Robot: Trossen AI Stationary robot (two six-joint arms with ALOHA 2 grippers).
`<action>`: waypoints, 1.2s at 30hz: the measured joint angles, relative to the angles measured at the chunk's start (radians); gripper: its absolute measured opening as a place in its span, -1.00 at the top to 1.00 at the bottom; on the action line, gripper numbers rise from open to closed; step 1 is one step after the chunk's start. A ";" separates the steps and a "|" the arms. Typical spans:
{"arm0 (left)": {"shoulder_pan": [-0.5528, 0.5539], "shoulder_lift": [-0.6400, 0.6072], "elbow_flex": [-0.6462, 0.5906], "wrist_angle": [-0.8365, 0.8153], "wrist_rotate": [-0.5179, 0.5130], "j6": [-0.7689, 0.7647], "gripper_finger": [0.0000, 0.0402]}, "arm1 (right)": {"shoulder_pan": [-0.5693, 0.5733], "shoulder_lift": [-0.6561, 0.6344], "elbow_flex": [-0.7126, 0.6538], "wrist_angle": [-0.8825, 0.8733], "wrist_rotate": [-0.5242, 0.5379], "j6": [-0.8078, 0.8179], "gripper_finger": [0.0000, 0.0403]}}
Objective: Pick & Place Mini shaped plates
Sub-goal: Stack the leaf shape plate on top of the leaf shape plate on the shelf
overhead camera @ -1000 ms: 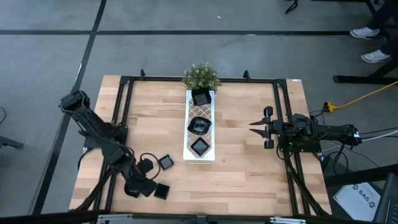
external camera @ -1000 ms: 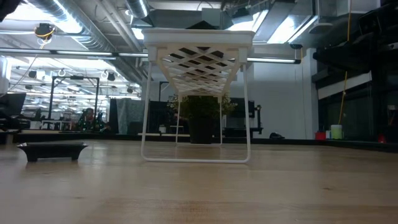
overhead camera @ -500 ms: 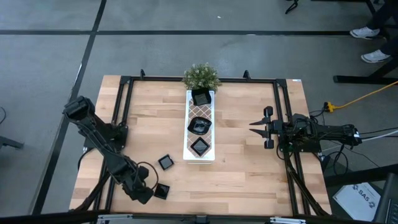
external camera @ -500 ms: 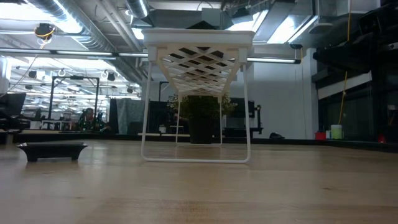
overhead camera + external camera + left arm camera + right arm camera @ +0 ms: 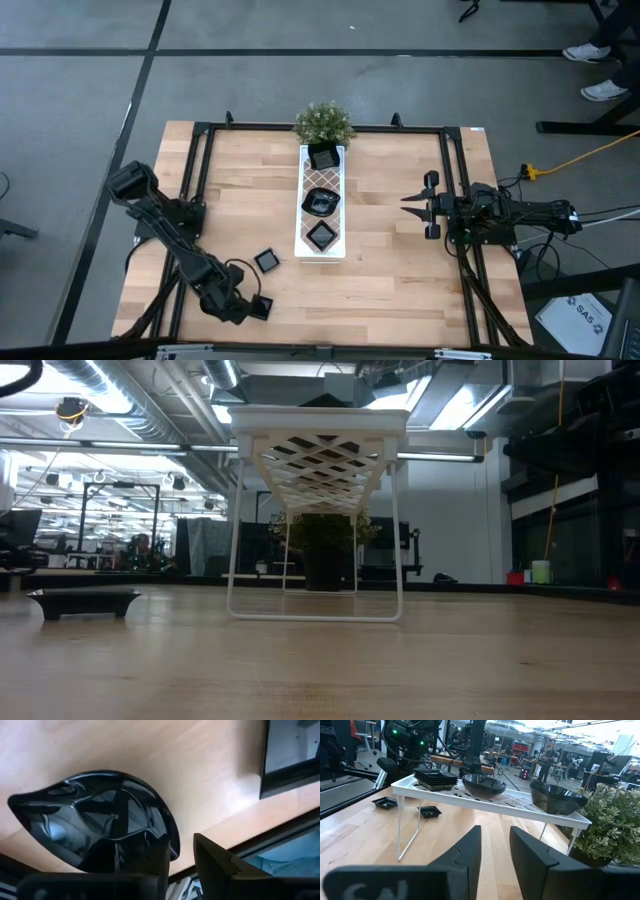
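Even overhead light; glossy plate (image 5: 100, 827) glares, close wrist view blurred

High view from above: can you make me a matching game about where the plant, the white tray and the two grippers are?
Things:
1. potted plant
2. white tray
3. left gripper
4. right gripper

Places:
A. at the table's lower left corner in the picture, right by a loose black plate
B. at the table's top edge, at the end of the tray
C. over the right side of the table, with no plate near it
D. in the middle of the table, carrying black plates

Pairs: 1-B, 2-D, 3-A, 4-C
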 joint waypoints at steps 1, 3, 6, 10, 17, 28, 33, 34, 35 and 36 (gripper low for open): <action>0.000 0.003 0.000 0.000 0.000 0.000 0.59 | 0.000 0.000 0.000 0.000 0.000 0.000 0.49; 0.000 0.013 0.000 0.002 0.000 -0.001 0.56 | 0.000 0.000 0.000 0.000 0.000 0.000 0.49; 0.000 0.030 0.000 0.003 0.000 -0.010 0.50 | 0.000 0.000 0.000 0.000 0.000 0.000 0.49; 0.000 0.047 0.000 0.006 0.001 -0.028 0.42 | 0.000 0.000 0.000 0.000 0.000 0.000 0.49; 0.000 0.051 0.000 0.001 0.003 -0.069 0.43 | 0.000 0.000 0.000 0.000 0.000 0.000 0.49; 0.000 0.051 0.000 0.001 0.005 -0.079 0.86 | 0.000 0.000 0.000 0.000 0.000 0.000 0.49; 0.000 0.051 0.001 0.002 0.006 -0.078 0.98 | 0.000 0.000 0.000 0.000 0.000 0.000 0.49; 0.000 0.051 0.001 0.002 0.006 -0.077 0.97 | 0.000 0.000 0.000 0.000 0.000 0.000 0.49; 0.000 0.051 0.001 0.002 0.006 -0.071 0.97 | 0.000 0.000 0.000 0.000 0.000 0.000 0.49; 0.000 0.051 0.001 0.002 0.006 -0.069 0.97 | 0.000 0.000 0.000 0.000 0.000 0.000 0.49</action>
